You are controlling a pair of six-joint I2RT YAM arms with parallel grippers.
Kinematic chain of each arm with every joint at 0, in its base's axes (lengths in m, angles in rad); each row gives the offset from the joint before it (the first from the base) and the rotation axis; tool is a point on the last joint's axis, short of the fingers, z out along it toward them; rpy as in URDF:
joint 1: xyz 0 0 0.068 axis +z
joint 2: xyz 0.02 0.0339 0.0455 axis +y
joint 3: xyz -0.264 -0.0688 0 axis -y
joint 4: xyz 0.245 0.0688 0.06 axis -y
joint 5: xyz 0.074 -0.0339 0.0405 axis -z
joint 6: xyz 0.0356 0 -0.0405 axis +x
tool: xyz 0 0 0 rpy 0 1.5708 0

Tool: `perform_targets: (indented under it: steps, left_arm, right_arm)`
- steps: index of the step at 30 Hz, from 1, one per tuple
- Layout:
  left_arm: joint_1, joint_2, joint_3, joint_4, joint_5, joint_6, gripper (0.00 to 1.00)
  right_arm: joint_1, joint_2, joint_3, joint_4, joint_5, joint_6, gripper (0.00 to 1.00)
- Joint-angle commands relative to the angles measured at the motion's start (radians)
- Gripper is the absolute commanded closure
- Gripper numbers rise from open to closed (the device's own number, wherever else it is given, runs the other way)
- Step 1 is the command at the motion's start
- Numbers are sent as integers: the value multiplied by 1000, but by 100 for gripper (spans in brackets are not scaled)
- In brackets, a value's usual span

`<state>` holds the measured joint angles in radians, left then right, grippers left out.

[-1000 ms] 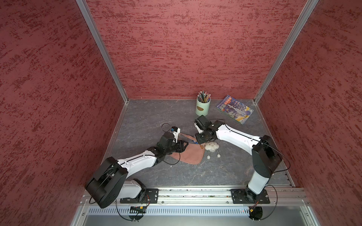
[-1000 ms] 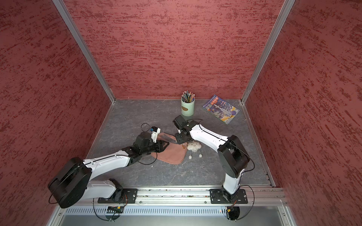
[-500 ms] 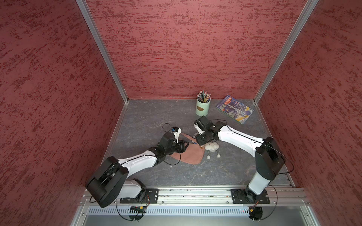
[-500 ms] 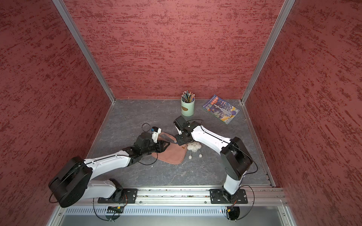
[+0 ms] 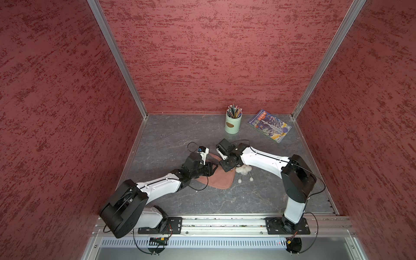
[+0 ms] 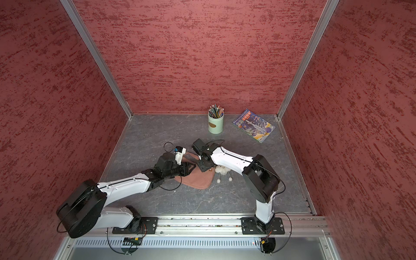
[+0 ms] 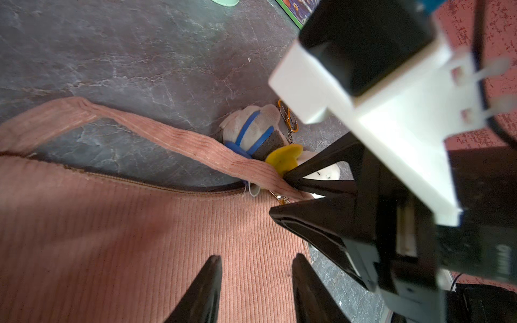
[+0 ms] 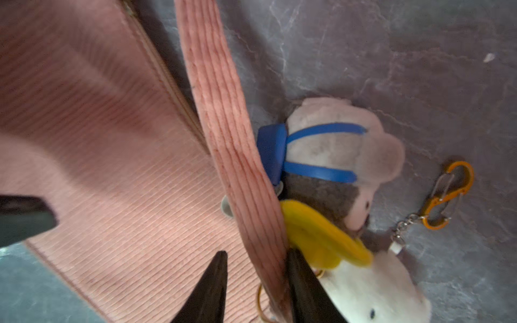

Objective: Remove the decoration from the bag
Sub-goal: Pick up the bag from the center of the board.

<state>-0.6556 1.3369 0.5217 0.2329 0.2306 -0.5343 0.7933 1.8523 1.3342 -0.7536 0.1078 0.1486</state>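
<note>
Both arms reach low over the grey table (image 5: 225, 202) from the front rail and meet above the bag (image 5: 217, 180), a pink ribbed crescent lying flat near the table's middle. The left arm (image 5: 157, 186) stretches forward and inward, its wrist bent down, so that the left gripper (image 7: 256, 282) hovers over the bag's broad panel; its two dark fingers (image 7: 202, 285) stand apart with bare fabric between them, holding nothing. The right arm (image 5: 263, 161) folds at its elbow and reaches inward, its wrist tipped steeply down at the bag's end nearest the plush decoration (image 8: 335, 173). The right gripper (image 8: 253, 282) is part-spread and straddles the bag's strap (image 8: 223, 125): one finger lies against the strap's edge on the toy's side, the other is clear of it over the bag's panel, so the strap sits between them without being pinched. The decoration, a pale plush figure with blue straps and a yellow piece, lies on the table against the strap, and its orange clip (image 8: 447, 193) rests on the table just beyond it. A pencil cup (image 5: 233, 122) and a book (image 5: 269, 125) stand well apart near the back wall.
</note>
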Motion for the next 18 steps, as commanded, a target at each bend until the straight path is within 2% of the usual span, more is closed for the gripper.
perform_targets:
  steps: [1, 3, 6, 12, 15, 18]
  left_arm:
    - [-4, 5, 13, 9, 1, 8, 56]
    - [-6, 6, 19, 7, 1, 10, 56]
    - [-9, 7, 26, 2, 3, 13, 56]
    - [-18, -49, 27, -35, 24, 77, 57]
    - [-43, -93, 23, -50, 51, 168, 54]
    - [-88, -120, 20, -41, 65, 238, 47]
  right_arm:
    - [19, 3, 32, 12, 134, -13, 69]
    - [34, 4, 34, 16, 170, -28, 72]
    - [40, 1, 44, 1, 187, -16, 82]
    - [27, -99, 90, -60, 33, 106, 100]
    - [8, -149, 129, -120, -25, 194, 100]
    - [4, -178, 179, -175, -49, 277, 100]
